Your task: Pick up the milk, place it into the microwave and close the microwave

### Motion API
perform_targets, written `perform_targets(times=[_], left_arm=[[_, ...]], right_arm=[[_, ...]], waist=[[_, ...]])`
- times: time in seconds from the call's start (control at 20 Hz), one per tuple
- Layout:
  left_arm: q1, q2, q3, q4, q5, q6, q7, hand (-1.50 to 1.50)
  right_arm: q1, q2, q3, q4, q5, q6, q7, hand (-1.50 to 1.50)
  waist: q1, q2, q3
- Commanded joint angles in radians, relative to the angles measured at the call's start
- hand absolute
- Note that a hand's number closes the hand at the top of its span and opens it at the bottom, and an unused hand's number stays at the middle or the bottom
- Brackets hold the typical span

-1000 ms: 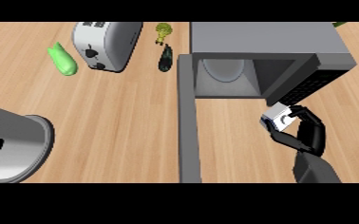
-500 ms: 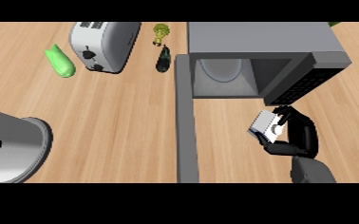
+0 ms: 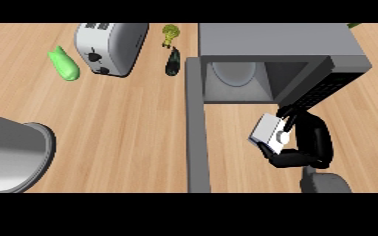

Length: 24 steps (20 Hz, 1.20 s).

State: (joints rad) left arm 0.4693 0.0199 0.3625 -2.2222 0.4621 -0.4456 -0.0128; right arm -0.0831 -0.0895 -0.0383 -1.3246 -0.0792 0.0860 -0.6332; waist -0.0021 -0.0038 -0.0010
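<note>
At the far left, cut off by the view's edge, a grey round vessel (image 3: 22, 155) sits on the near part of the wooden counter (image 3: 125, 130). Beyond it, toward the far edge, a green vegetable (image 3: 64, 63) lies just left of a silver toaster (image 3: 111, 47). A wide stretch of bare wood runs from these to the microwave's door.

Right of the toaster, a small yellow-green item (image 3: 171, 32) sits at the far edge, with a dark, long vegetable (image 3: 173, 62) just in front of it, close to the door's hinge end.

The microwave door (image 3: 196, 130) stands fully open, seen edge-on as a long grey strip from the microwave (image 3: 280, 42) to the near edge. It walls off the left counter from the space in front of the oven. The cavity (image 3: 236, 80) gapes toward the near side, a pale turntable visible inside and nothing blocking its mouth. The dark control panel (image 3: 325, 85) flanks it on the right.

The milk (image 3: 266, 130), tilted, is outside the oven, just near the cavity's right corner and over bare wood right of the door. The right hand (image 3: 306, 142) has its fingers curled round the carton from the right. Its grey forearm (image 3: 325, 182) enters from the lower edge.
</note>
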Motion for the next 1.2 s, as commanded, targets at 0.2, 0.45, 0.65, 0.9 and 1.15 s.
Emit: perform_targets(times=[0.2, 0.45, 0.65, 0.9, 1.15], left_arm=[[0.005, -0.01, 0.028, -0.026, 0.027, -0.004, 0.031, -1.5], [-0.092, -0.009, 0.026, 0.078, -0.055, 0.003, -0.004, -1.5], [-0.024, 0.043, 0.098, 0.079, 0.076, -0.072, 0.004, -1.5], [-0.078, 0.025, 0.052, 0.083, 0.04, -0.047, 0.018, -1.5], [-0.118, 0.03, 0.032, 0.119, 0.011, -0.046, 0.022, -1.5]], right_arm=[[-0.161, 0.071, 0.083, -0.065, 0.163, -0.213, 0.244, 1.5], [-0.315, 0.055, 0.023, 0.107, 0.174, -0.237, 0.254, 1.5], [-0.507, 0.055, -0.019, 0.329, 0.18, -0.251, 0.25, 1.5], [-0.594, 0.008, -0.066, 0.453, 0.168, -0.229, 0.199, 1.5], [-0.625, -0.004, -0.079, 0.504, 0.192, -0.266, 0.177, 1.5]], waist=[[0.012, 0.003, 0.001], [0.01, 0.005, 0.001], [0.029, 0.008, 0.001], [0.045, 0.015, 0.002], [0.055, 0.022, 0.002]])
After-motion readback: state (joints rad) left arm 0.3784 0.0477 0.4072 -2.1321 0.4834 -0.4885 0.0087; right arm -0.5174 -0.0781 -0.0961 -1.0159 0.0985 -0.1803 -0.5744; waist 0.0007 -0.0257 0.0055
